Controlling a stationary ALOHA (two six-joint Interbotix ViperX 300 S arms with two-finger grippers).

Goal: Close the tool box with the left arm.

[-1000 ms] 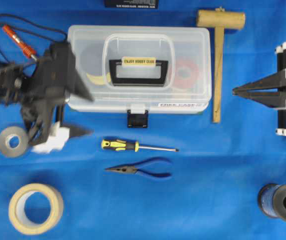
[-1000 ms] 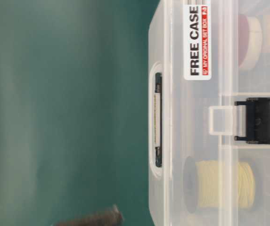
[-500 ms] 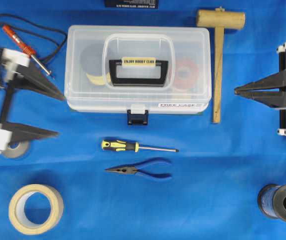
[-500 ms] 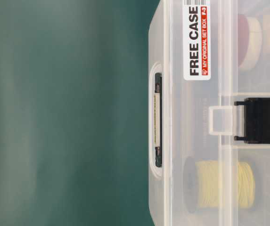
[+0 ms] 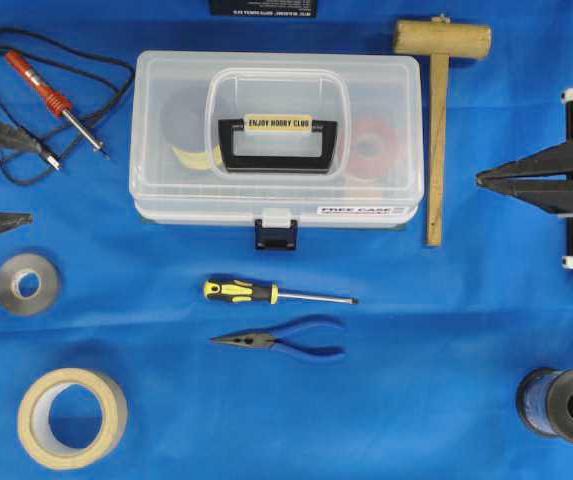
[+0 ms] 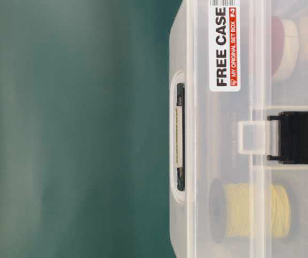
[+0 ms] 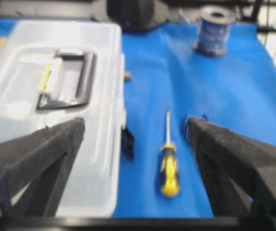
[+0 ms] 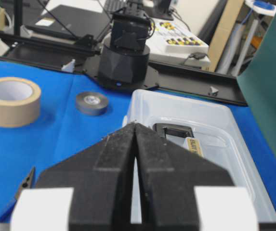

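Note:
The tool box (image 5: 278, 138) stands at the back middle of the blue cloth with its clear lid down, its black handle lying flat, and its dark blue latch (image 5: 276, 236) sticking out in front. It also shows in the table-level view (image 6: 218, 161), the left wrist view (image 7: 56, 96) and the right wrist view (image 8: 215, 125). My left gripper (image 5: 34, 184) is open and empty at the far left edge, well apart from the box; it also shows in the left wrist view (image 7: 135, 127). My right gripper (image 5: 480, 181) is shut and empty, right of the box, also in its wrist view (image 8: 135, 125).
A wooden mallet (image 5: 436, 120) lies right of the box and a soldering iron (image 5: 41, 85) with its cord lies left. A screwdriver (image 5: 266, 293) and pliers (image 5: 286, 340) lie in front. Masking tape (image 5: 71, 417), grey tape (image 5: 26, 283) and a blue spool (image 5: 566, 405) are nearer.
My left gripper has drawn back from the box's left end to the left edge of the overhead view. The box lid stays down. The right arm has barely moved.

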